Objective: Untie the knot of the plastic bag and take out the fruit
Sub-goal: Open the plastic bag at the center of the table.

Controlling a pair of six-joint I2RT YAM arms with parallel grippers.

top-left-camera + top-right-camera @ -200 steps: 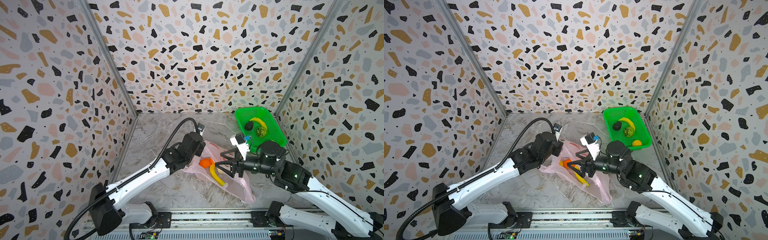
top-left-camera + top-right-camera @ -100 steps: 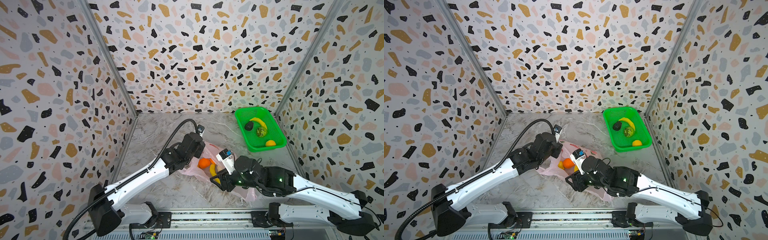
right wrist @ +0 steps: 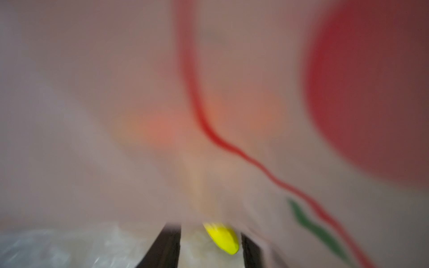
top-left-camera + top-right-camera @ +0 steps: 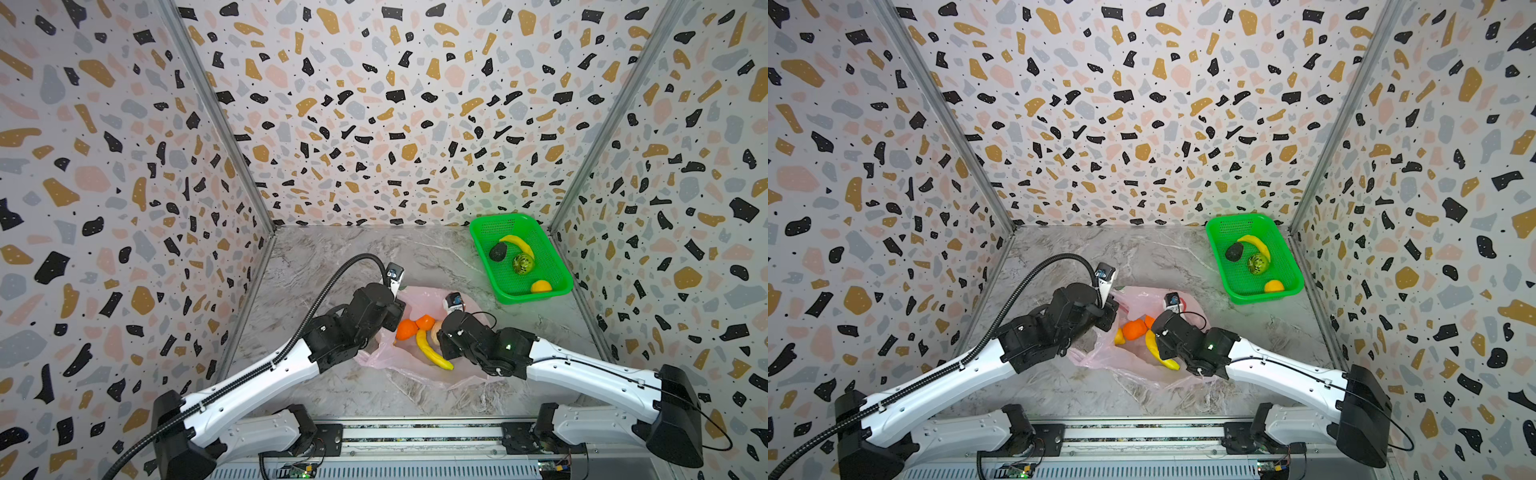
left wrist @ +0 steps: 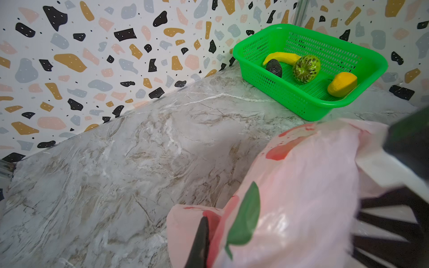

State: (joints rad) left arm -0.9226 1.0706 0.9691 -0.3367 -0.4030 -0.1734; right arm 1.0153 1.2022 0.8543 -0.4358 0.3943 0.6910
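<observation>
The pale pink plastic bag (image 4: 415,368) lies open on the marble floor, and no knot shows. Fruit sits in its mouth: two orange tangerines (image 4: 406,329) and a cream one (image 4: 435,330), beside a long yellow banana (image 4: 430,352). My left gripper (image 5: 200,240) is shut on the bag's edge (image 5: 185,222) at the left side of the mouth. My right gripper (image 3: 210,246) reaches into the bag from the right. Its jaws stand apart, with a pale mass and the banana's tip (image 3: 222,239) between them. The blurred view hides whether they press on anything.
A green basket (image 4: 482,249) stands at the back right corner. It holds a banana, a blackish avocado (image 4: 497,252), a green-yellow fruit (image 4: 522,263) and a yellow-orange piece (image 4: 540,286). Terrazzo walls enclose three sides. The arms' rail runs along the front edge.
My right arm has swung away from the basket side, dropped low and pushed into the bag's mouth, its jaws narrowing. The left arm has kept its grip on the bag and shifted a little toward the front.
</observation>
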